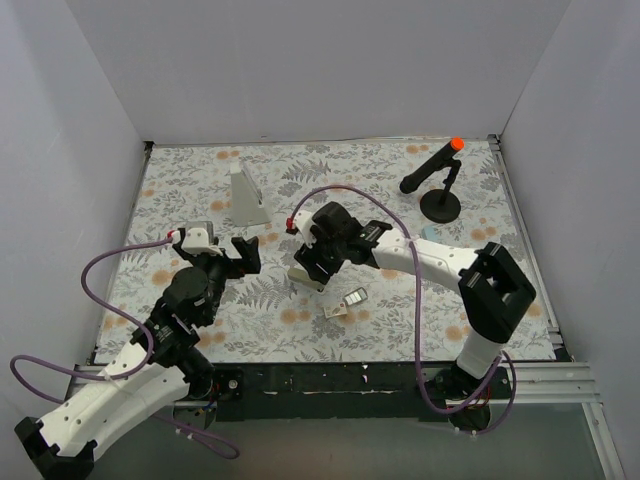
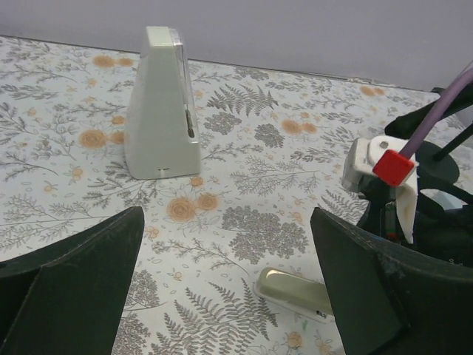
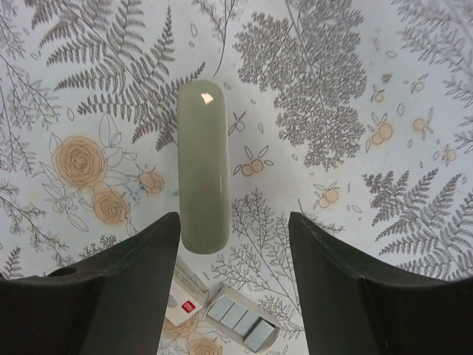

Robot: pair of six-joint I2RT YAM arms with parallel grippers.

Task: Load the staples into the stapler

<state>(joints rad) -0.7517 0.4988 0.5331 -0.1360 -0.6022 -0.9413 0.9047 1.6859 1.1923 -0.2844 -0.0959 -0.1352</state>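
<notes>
**Stapler point(image 3: 203, 166) and staples point(image 1: 350, 299) lie near mid-tabletop point(image 3: 384, 244)**

The stapler, a pale grey-green rounded bar, lies flat. Just beside one end are the staples: a small whitish packet point(image 3: 185, 299) with a red mark, and a tray-like piece point(image 3: 238, 318) holding silvery strips.

The stapler point(image 3: 203, 166) lay flat near the middle of the table point(image 1: 200, 170). The staple packet point(image 3: 186, 299) and the staple tray point(image 3: 238, 319) lay side by side just off its end, toward the near edge. The wedge point(image 1: 247, 195) stood upright behind and left of the stapler, toward the far edge. The stand point(image 1: 440, 195) stood near the far right corner.
</notes>
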